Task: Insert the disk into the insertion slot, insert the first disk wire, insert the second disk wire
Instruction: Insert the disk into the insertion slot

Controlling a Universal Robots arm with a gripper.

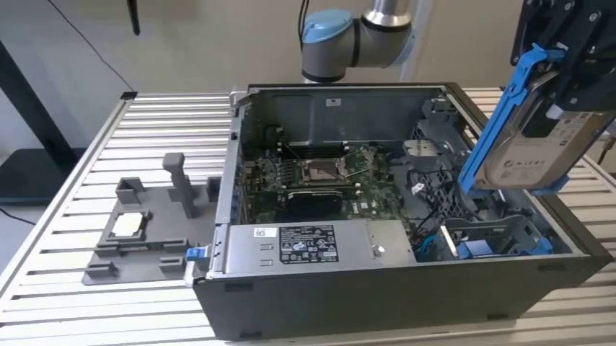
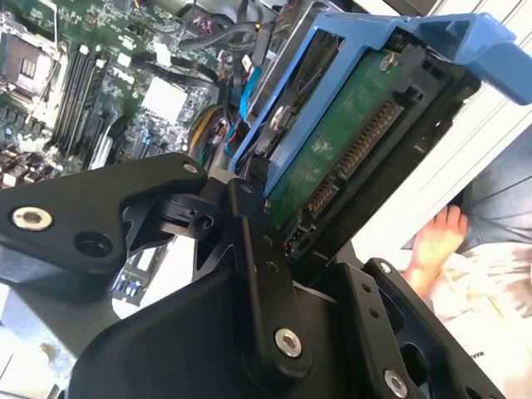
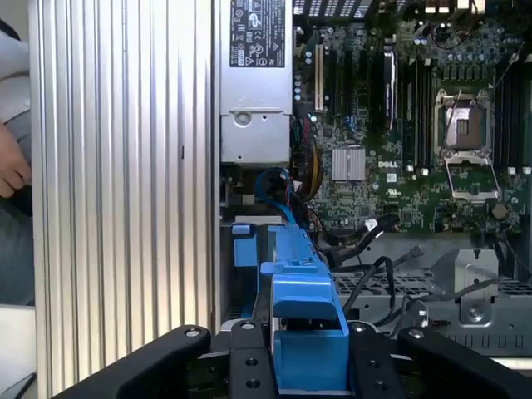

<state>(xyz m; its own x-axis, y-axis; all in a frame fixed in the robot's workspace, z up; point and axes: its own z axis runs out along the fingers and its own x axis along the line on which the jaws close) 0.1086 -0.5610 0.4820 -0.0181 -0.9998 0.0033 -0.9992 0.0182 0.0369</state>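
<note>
The disk (image 1: 532, 148) hangs tilted, edge-down, over the case (image 1: 385, 303) at the exterior view's right. Your gripper (image 1: 566, 68) has its fingers (image 2: 249, 241) clamped on the disk's flat faces. It sits above the slot (image 1: 500, 232), not touching it.
</note>
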